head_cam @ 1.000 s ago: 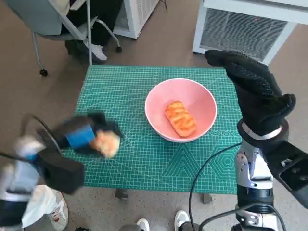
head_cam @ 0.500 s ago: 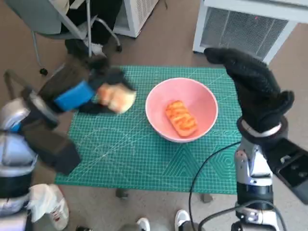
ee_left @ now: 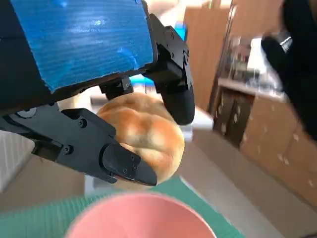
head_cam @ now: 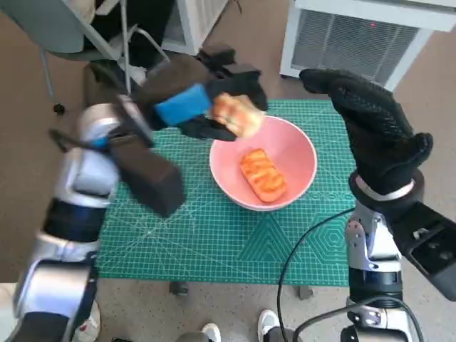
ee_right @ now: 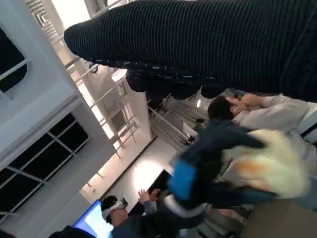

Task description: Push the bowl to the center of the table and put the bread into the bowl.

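Head view shows a round bread roll point(head_cam: 236, 114) clamped in the fingers of the left hand point(head_cam: 187, 103), held in the air just over the far rim of the pink bowl point(head_cam: 296, 160). Left wrist view confirms the grip: the black fingers point(ee_left: 116, 159) press the roll point(ee_left: 143, 134) from two sides, and the pink rim of the bowl point(ee_left: 141, 218) lies directly under the hand. Inside the bowl there is already one elongated glazed bread point(head_cam: 263, 174). The bowl stands on the green cutting mat point(head_cam: 214, 242) that covers the tabletop, about in its middle, so I judge the pushing step as done. The step in hand is the carrying of the roll to the bowl. The next move, I think, calls for bringing the left hand a little further over the bowl's hollow, lowering it, and then spreading the fingers so the roll drops beside the glazed bread and not on the rim. The right hand point(head_cam: 374, 132) is raised on the far side of the bowl from the left hand, holding nothing; its fingers look extended and close together.
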`<state>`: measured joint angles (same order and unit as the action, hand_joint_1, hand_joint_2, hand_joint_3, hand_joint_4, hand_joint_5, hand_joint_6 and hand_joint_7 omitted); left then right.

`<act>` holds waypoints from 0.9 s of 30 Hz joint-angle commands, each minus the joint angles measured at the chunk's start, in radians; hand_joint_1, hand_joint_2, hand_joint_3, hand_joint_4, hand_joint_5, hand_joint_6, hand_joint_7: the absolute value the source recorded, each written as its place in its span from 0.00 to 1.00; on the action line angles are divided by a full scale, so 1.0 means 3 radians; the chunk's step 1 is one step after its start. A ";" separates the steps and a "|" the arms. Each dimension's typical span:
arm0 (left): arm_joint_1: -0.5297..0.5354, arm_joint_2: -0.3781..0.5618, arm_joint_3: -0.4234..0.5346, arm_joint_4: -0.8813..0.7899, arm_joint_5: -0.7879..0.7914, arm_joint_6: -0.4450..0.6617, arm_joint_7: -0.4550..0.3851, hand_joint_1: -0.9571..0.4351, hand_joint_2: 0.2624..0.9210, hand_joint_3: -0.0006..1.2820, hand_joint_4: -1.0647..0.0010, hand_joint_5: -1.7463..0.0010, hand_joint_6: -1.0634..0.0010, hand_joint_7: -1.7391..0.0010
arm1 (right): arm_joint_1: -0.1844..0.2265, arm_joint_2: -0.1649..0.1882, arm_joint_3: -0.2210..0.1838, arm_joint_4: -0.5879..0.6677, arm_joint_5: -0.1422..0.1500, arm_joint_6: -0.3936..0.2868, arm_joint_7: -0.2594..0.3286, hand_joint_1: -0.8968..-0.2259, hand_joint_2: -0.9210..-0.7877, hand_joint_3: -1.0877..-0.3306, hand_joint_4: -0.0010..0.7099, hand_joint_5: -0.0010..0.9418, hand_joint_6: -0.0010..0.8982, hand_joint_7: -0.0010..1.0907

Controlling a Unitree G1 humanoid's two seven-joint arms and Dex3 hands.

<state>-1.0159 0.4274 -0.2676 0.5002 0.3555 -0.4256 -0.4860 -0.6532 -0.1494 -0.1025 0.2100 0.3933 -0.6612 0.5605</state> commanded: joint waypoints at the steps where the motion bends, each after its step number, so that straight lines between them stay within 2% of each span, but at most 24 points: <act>1: -0.0070 -0.0038 -0.0142 0.0237 0.0152 0.0142 -0.0067 0.53 0.99 0.04 0.71 0.96 0.62 0.86 | 0.0076 0.0004 -0.0004 -0.0010 0.0038 0.0035 0.0026 0.51 0.00 0.43 0.00 0.53 0.00 0.64; 5: -0.0061 -0.0060 -0.0218 0.0327 0.0209 0.0212 -0.0137 0.49 1.00 0.03 0.79 0.99 0.65 0.93 | 0.0095 -0.0010 -0.0016 -0.0045 0.0037 0.0044 0.0018 0.51 0.00 0.43 0.00 0.53 0.00 0.64; 11: -0.0015 -0.0090 -0.0237 0.0401 0.0159 0.0275 -0.0245 0.47 1.00 0.03 0.87 1.00 0.69 0.96 | 0.0119 -0.0027 -0.0031 -0.0105 0.0002 0.0058 -0.0011 0.51 0.00 0.42 0.00 0.53 0.00 0.64; 21: 0.0132 -0.0092 -0.0161 0.0319 0.0112 0.0154 -0.0096 0.44 1.00 0.03 0.98 1.00 0.76 0.99 | 0.0098 -0.0057 -0.0094 -0.0059 -0.0083 0.0017 -0.0069 0.51 0.00 0.42 0.00 0.51 0.00 0.66; 27: 0.0218 -0.0096 -0.0001 0.0172 -0.0050 0.0036 0.0016 0.36 1.00 0.02 1.00 1.00 0.83 1.00 | 0.0062 -0.0059 -0.0117 -0.0026 -0.0127 0.0008 -0.0128 0.50 0.00 0.44 0.00 0.51 0.00 0.65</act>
<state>-0.9629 0.3973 -0.2995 0.5899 0.3753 -0.3919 -0.5039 -0.6425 -0.1556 -0.1304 0.1882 0.3680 -0.6597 0.5327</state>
